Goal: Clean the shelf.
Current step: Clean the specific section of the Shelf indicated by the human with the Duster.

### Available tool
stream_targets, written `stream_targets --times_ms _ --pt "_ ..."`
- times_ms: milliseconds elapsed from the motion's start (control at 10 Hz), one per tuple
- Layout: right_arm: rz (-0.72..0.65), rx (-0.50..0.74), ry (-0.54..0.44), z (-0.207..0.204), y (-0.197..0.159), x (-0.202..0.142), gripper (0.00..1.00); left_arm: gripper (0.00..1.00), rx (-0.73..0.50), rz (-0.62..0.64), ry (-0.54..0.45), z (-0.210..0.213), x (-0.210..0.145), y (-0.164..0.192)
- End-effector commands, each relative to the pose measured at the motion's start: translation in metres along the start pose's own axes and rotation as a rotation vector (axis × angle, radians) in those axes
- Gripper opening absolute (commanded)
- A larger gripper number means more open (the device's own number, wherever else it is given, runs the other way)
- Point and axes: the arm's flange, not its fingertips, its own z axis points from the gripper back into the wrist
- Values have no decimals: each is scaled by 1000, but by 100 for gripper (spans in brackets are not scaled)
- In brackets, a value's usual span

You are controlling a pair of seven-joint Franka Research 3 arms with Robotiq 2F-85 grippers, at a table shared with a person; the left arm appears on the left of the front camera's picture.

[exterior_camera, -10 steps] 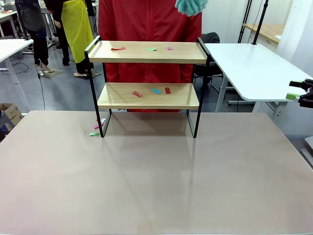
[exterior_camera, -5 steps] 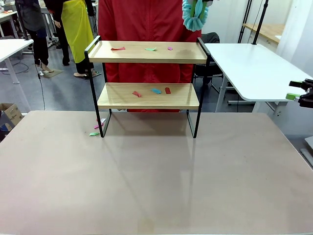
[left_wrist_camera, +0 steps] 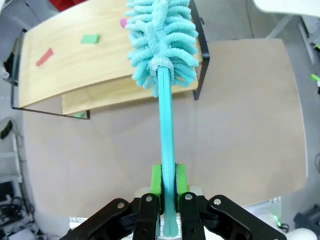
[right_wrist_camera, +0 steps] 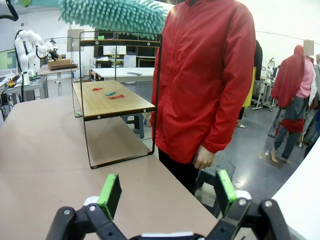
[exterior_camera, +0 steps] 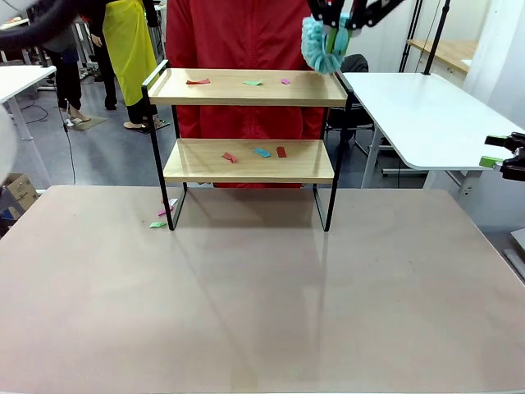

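Your left gripper (left_wrist_camera: 169,176) is pinching the thin handle (left_wrist_camera: 166,125) of the blue duster (exterior_camera: 322,45). It is pressed tight on it. A moment ago the fluffy head (left_wrist_camera: 160,40) was way up at the top of the picture. Now it has come down. It hangs right by the 3 o'clock end of the top board (exterior_camera: 221,87) of the shelf (exterior_camera: 246,98). I can't tell if it touches the wood yet.

The shelf stands at 12 o'clock on the surface (exterior_camera: 262,312). A person in a red coat (exterior_camera: 246,33) is close behind it.

Nothing looks swept yet. Three paper bits (exterior_camera: 253,82) lie on the top board, toward 9 o'clock from the duster. Three more bits (exterior_camera: 262,152) lie on the lower board (exterior_camera: 205,167). Two small bits (exterior_camera: 157,224) lie on the surface by the shelf's leg (exterior_camera: 168,201) at 9 o'clock.

So I think the cleaning is just about to start. Your next move is likely a sweep along the top board toward 9 o'clock.

Your right gripper (right_wrist_camera: 167,192) is spread wide and holds nothing. It waits off at 3 o'clock, well apart from the shelf.
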Motion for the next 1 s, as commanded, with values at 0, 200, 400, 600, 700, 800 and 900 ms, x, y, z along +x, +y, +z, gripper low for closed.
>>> stream_targets --times_ms 0,200,400,600,700,800,900 --pt "-12 0 19 -2 0 5 100 13 19 -17 46 14 29 -20" --pt "-12 0 19 -2 0 5 100 13 55 -3 100 -7 21 -19" --pt "-12 0 19 -2 0 5 100 13 41 -16 147 -20 16 -17" --pt "-12 0 19 -2 0 5 100 13 -52 -54 242 -37 15 -17" --pt "-12 0 19 -2 0 5 100 13 -61 -62 266 -42 13 -18" --pt "-12 0 19 -2 0 5 100 13 5 -21 167 -43 -3 -9" --pt "-12 0 19 -2 0 5 100 13 5 -21 167 -43 -3 -9"
